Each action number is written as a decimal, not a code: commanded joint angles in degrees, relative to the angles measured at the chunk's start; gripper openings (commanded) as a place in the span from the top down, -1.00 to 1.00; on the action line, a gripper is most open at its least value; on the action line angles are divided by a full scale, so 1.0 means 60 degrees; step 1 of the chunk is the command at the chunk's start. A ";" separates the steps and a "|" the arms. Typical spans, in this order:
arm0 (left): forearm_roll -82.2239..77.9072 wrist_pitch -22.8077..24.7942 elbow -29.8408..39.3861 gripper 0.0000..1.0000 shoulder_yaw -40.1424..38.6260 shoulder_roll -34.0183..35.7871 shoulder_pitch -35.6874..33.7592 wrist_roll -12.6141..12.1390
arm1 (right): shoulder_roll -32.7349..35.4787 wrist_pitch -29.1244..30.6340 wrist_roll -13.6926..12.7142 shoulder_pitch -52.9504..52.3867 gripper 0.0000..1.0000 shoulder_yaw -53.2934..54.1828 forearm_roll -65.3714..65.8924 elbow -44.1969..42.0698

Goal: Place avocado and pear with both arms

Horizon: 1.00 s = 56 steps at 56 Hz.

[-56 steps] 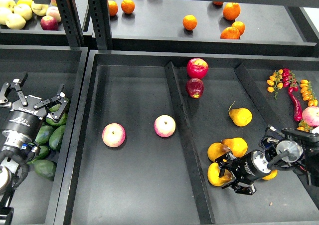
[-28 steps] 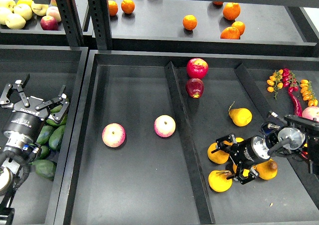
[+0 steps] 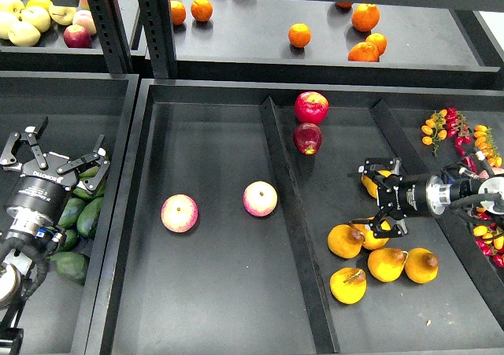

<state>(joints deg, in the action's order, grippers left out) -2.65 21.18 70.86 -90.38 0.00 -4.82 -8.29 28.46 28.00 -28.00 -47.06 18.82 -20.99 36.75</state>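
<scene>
1. Head view: your left gripper point(image 3: 53, 155) hangs spread wide and empty above the avocados point(image 3: 79, 217) in the left bin.
2. Your right gripper point(image 3: 379, 200) gapes empty, just above the pear point(image 3: 345, 241) cluster.

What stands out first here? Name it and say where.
The two pink-yellow apples lie alone on the wide middle tray. To the right, the right gripper hangs open above a cluster of golden pears. At far left, the left gripper spreads open over green avocados.
</scene>
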 commanded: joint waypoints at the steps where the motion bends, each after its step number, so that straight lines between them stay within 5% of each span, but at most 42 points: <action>1: 0.0003 0.0015 0.0055 -1.00 0.0049 0.0000 0.0012 0.0004 | -0.0187 0.0000 0.0001 0.0811 -0.99 0.1785 -0.0002 -0.0134; 38: 0.0003 0.0001 0.0143 -1.00 0.0049 0.0000 0.0261 0.0092 | -0.4743 0.0000 0.0001 0.2481 -0.99 0.8098 0.0057 -0.0119; 51: 0.0018 0.0001 0.0201 -1.00 0.0224 0.0000 0.0334 0.0063 | -0.4743 0.0000 0.2775 0.2686 -0.99 0.8568 0.0276 -0.0163; 56: 0.0018 -0.0014 0.0231 -1.00 0.0341 0.0000 0.0377 0.0034 | -0.4743 0.0000 0.3304 0.2760 -0.99 0.8612 0.0364 -0.0119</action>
<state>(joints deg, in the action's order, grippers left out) -2.57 21.19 72.00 -89.08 0.00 -2.85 -7.88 0.01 28.00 -12.96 -31.03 70.13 -19.45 35.83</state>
